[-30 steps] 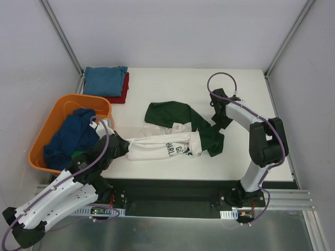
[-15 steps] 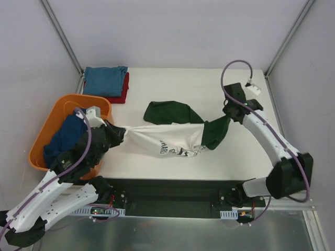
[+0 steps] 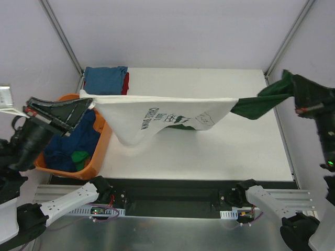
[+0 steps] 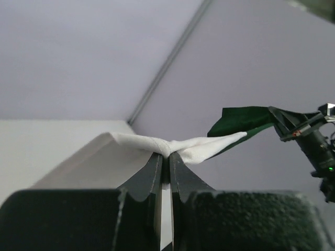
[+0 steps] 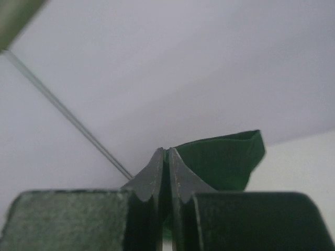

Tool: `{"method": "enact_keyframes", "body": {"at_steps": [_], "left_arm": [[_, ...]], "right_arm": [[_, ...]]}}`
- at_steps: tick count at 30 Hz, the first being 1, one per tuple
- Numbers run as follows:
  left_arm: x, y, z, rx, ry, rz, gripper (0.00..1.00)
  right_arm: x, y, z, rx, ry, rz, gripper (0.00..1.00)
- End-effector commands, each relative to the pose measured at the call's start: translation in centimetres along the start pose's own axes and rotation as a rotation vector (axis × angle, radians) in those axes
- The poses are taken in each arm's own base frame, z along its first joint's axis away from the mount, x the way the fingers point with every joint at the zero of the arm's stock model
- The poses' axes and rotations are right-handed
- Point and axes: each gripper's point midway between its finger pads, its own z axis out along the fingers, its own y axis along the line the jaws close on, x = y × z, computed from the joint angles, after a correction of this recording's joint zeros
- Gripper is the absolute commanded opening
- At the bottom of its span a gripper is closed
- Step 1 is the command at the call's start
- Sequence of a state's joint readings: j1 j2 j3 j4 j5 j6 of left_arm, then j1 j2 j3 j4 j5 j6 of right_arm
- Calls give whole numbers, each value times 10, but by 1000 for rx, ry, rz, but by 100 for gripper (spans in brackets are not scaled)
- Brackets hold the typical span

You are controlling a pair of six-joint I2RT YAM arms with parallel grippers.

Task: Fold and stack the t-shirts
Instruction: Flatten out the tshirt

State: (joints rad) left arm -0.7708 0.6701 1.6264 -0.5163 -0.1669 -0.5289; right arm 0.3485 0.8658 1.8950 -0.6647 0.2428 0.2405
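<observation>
Now the cream t-shirt hangs stretched taut above the table's middle, running from nine o'clock to three. The left gripper pinches its cream edge and the right gripper pinches a green sleeve, with both arms raised high and spread wide. It seems best to hold the tension level and lower the shirt flat, clear of the orange basket at eight o'clock.

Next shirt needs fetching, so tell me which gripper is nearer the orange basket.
Left. The left gripper hangs above the orange basket, pinching the cream t-shirt; the right gripper is far across the table, on its green sleeve.
</observation>
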Motion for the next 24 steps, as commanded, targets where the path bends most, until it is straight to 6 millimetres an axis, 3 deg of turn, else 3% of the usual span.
{"method": "enact_keyframes", "body": {"at_steps": [1, 2, 3, 6, 9, 12, 13, 15, 16, 17, 18, 19, 21, 22, 24], "left_arm": [[-27, -71, -4, 318, 4, 68, 0], [-41, -85, -11, 366, -21, 70, 0], [-41, -96, -14, 419, -2, 76, 0], [-56, -108, -9, 444, -30, 87, 0], [-64, -97, 9, 365, -70, 109, 0], [-61, -63, 45, 179, -102, 161, 0], [-60, -38, 67, 45, -119, 193, 0], [-52, -4, 92, -130, -125, 244, 0], [-35, 21, 120, -244, -91, 306, 0], [-35, 56, 129, -435, -120, 350, 0], [-32, 74, 142, -530, -136, 389, 0], [-4, 106, 172, -637, -67, 476, 0], [26, 149, 199, -743, 8, 527, 1], [53, 196, 220, -827, 69, 528, 1], [84, 247, 235, -920, 135, 519, 5]], "right_arm": [[-63, 53, -48, -246, -118, -65, 1], [-71, 58, -53, -267, -139, -66, 1], [-78, 61, -58, -280, -162, -65, 1], [-106, 72, -73, -325, -260, -75, 1], [-123, 68, -69, -287, -335, -93, 1], [-124, 57, -40, -195, -360, -156, 1], [-114, 52, -14, -146, -331, -195, 1], [-98, 26, 23, 3, -296, -284, 1], [-81, 15, 56, 68, -259, -324, 1], [-75, -7, 72, 191, -259, -357, 1], [-61, -24, 92, 271, -229, -445, 1], [-28, -43, 133, 345, -182, -512, 1], [4, -79, 168, 474, -121, -605, 1], [47, -101, 204, 507, -28, -651, 1], [89, -132, 235, 549, 67, -677, 1]]}}
